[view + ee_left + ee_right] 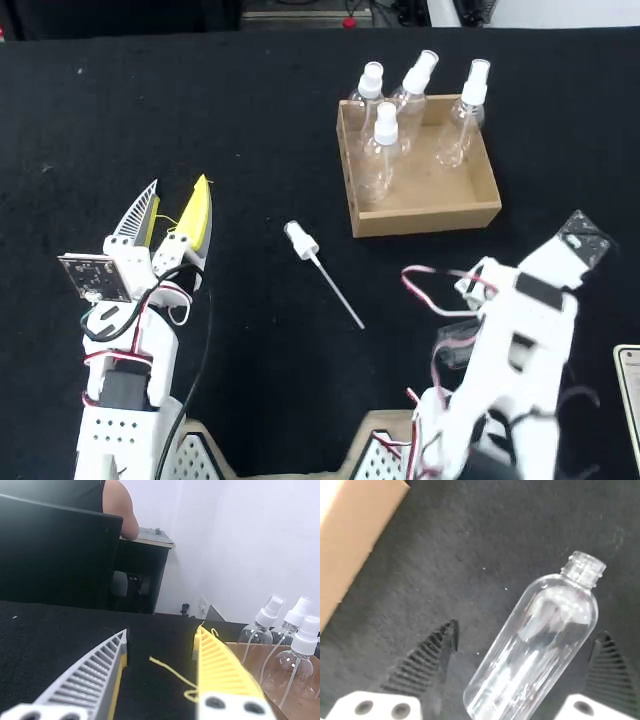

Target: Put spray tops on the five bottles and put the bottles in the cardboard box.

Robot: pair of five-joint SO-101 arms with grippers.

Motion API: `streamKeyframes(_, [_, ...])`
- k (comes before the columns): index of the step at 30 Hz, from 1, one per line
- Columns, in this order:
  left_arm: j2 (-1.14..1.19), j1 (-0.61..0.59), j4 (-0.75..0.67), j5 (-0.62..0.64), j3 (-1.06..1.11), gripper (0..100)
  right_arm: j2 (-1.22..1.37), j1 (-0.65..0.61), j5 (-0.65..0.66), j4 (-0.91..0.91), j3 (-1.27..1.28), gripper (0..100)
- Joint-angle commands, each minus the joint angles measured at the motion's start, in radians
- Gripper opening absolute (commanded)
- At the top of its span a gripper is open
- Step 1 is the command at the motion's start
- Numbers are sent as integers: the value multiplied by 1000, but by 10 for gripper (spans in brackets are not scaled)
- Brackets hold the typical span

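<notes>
Several clear bottles (380, 150) with white spray tops stand in the cardboard box (425, 218) at the back right. One loose spray top (301, 242) lies on the black table left of the box, its thin tube pointing towards the front. My left gripper (180, 182) is open and empty at the front left, its white and yellow fingers aimed towards the back. The left wrist view shows that gripper (161, 632) open, with the capped bottles (295, 650) off to one side. My right gripper (527, 632) is open around an uncapped bottle (555, 605) lying on the table. The right arm (520, 330) covers that bottle from above.
A corner of the box (355, 540) lies close to the right gripper. A flat white item (630, 380) sits at the table's right edge. The black tabletop (250, 130) stretches between the left arm and the box.
</notes>
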Motion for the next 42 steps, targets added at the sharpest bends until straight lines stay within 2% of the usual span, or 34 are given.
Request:
streamKeyframes(1, [-5,7,5,-12,21,209,219,-6,-17,-9,-114,375])
streamKeyframes(6, [-5,7,2,-12,21,209,489,-5,-18,-6,-223,355])
streamKeyframes(11, [-5,7,0,-12,21,209,601,-5,-11,28,-311,227])
streamKeyframes(14, [-5,7,0,-12,21,209,601,-5,74,29,-338,189])
streamKeyframes(18, [-5,7,0,-12,21,209,601,-3,192,29,-360,188])
streamKeyframes(24, [-5,7,0,-12,21,209,565,54,548,31,-406,185])
streamKeyframes(31, [-5,7,0,-12,21,209,481,198,1195,20,-483,185])
streamKeyframes(34, [-5,10,0,-12,21,209,481,226,1401,20,-484,188])
streamKeyframes(42, [-5,7,3,-12,21,209,473,238,1438,74,-486,188])
